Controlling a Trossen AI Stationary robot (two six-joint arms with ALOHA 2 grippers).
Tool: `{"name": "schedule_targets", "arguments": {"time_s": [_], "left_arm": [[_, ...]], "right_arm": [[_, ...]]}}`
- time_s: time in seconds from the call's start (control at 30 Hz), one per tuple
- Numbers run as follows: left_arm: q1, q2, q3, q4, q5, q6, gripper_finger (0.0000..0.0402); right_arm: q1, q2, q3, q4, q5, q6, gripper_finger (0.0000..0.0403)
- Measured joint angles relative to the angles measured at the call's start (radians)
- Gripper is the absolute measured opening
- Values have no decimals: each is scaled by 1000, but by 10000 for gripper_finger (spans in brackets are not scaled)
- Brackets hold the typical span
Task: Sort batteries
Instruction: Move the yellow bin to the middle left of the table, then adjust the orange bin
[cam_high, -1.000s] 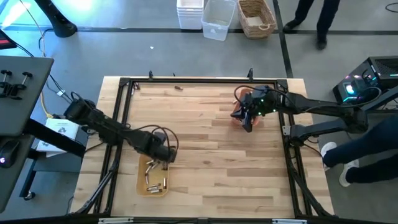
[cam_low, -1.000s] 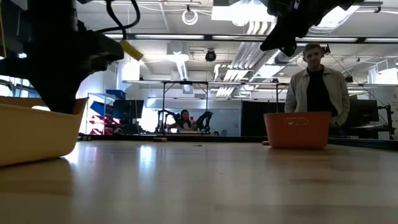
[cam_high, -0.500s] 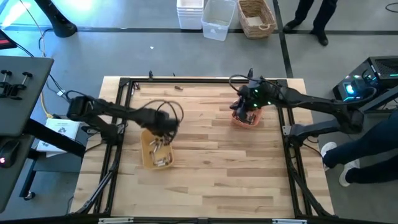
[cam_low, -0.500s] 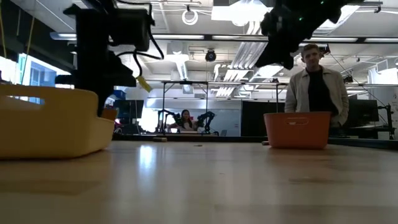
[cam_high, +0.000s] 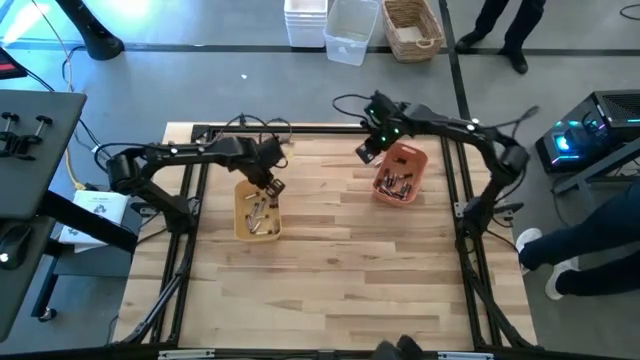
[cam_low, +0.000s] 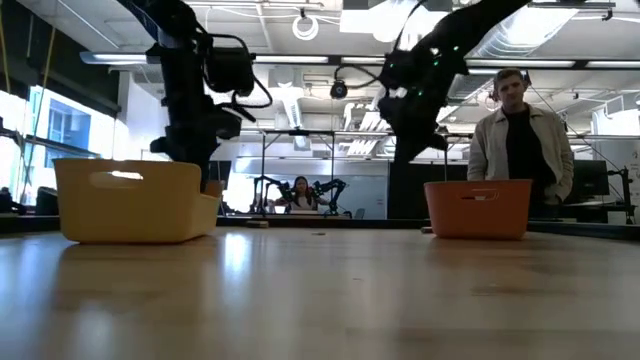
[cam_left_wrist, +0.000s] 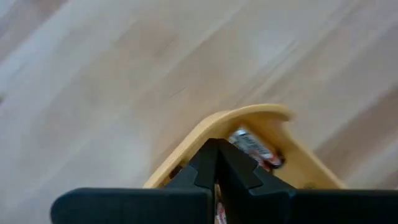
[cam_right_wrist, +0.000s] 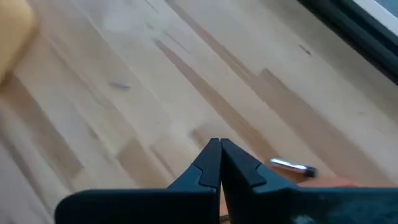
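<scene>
Both arms were matte black, built of slender tubular links joined by bulkier rounded joints, with thin black cables looping loosely off the left arm (cam_high: 190, 155) and the right arm (cam_high: 450, 130). Small green lights glowed on the right arm's wrist housing (cam_high: 381, 125). Each wrist ended in a broad black crossbar carrying two flat, wedge-shaped black fingers (cam_left_wrist: 208, 168) tapering to a point.

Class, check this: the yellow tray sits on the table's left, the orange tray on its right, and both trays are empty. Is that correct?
Not quite. The yellow tray is on the left and the orange tray on the right, but neither is empty: the high view shows batteries lying in the yellow tray and more in the orange one.
</scene>
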Motion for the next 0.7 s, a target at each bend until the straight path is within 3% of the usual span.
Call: {"name": "schedule_targets", "arguments": {"time_s": [0.2,0.33,0.5,0.6,0.7], "left_arm": [[38,-68,28,1,79,62,0],[46,-117,36,14,126,52,1],[46,-160,37,123,127,-4,1],[46,-163,37,188,131,-38,1],[46,-162,37,222,134,-66,1]], "right_arm": [[-70,144,145,-194,-46,-95,17],[-98,203,183,-217,-74,-77,70],[-116,247,188,-185,16,-125,134],[-118,241,188,-142,50,-127,131],[-116,243,179,-185,112,-186,81]]}}
